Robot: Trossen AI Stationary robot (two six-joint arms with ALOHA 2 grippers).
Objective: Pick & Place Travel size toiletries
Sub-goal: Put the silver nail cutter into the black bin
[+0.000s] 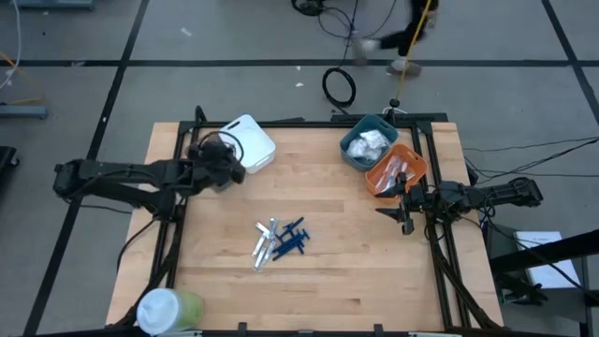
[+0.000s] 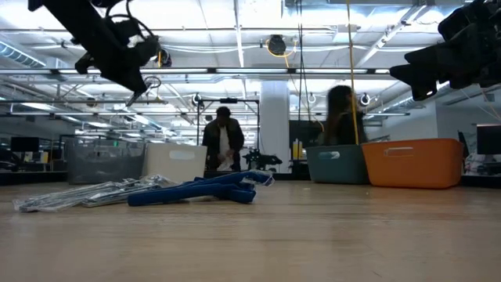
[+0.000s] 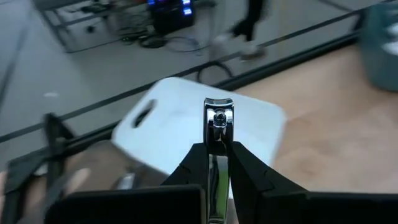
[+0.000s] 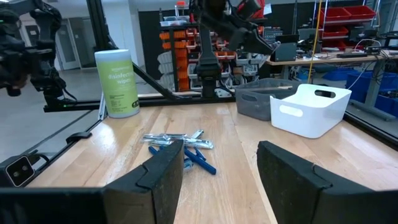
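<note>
My left gripper [image 3: 217, 163] hangs over the table's far left, beside the white bin [image 1: 249, 142], shut on a small shiny silver toiletry piece [image 3: 218, 122]. The other travel size toiletries, silver pieces and dark blue sticks, lie in a loose pile [image 1: 279, 241] on the wood at the table's middle; the low view shows the pile's silver pieces [image 2: 94, 192] and blue sticks [image 2: 211, 188]. My right gripper [image 4: 221, 168] waits open and level at the right edge [image 1: 404, 201], nothing between its fingers. My left gripper pinches the silver piece between its two fingers [image 3: 200, 163], which lie along its length. The piece's rounded far end [image 3: 218, 112] sticks out past the fingertips. The fingers slant down toward the white bin. The piece is lifted clear of table and bin.
A teal bin [image 1: 368, 140] holding white packets and an orange bin [image 1: 398, 168] stand at the far right. A white-lidded green tub of wipes stands at the near left corner. A dark metal frame [image 1: 178, 225] rims the table. People stand in the room behind.
</note>
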